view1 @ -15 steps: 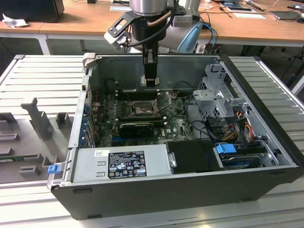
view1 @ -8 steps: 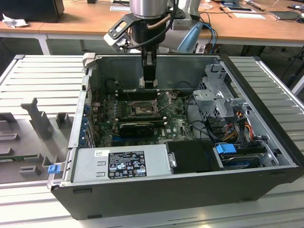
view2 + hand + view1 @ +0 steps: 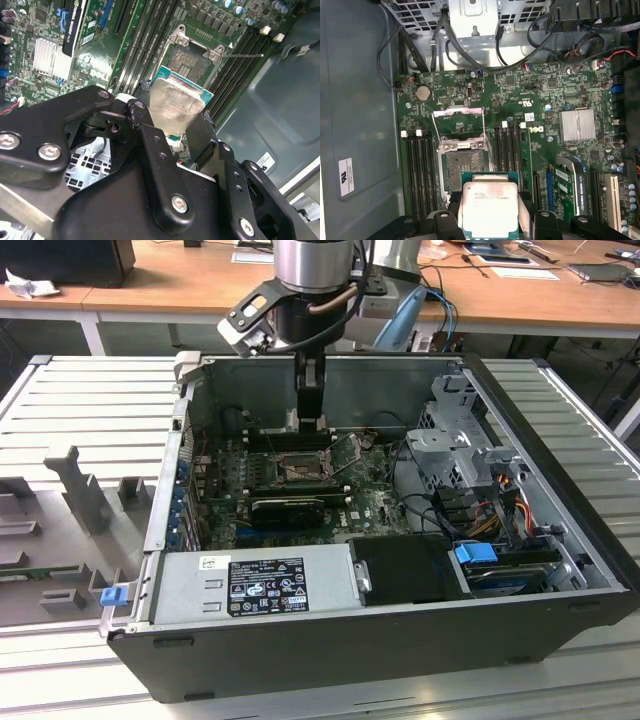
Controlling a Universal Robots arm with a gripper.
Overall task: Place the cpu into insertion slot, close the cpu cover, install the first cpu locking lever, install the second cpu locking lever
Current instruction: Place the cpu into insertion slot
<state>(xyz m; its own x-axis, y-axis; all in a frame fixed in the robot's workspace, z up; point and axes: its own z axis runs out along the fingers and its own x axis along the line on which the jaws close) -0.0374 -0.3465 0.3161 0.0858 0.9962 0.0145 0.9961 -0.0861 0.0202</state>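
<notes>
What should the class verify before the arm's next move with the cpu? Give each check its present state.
1. Grip on the cpu: ok, the gripper clamps it between its fingers.
2. insertion slot bare: ok.
3. cpu cover swung open off the slot: ok.
4. cpu seated in the slot: not ok, it is held above the circuit board.
5. cpu orientation matched to the slot: cannot tell.
</notes>
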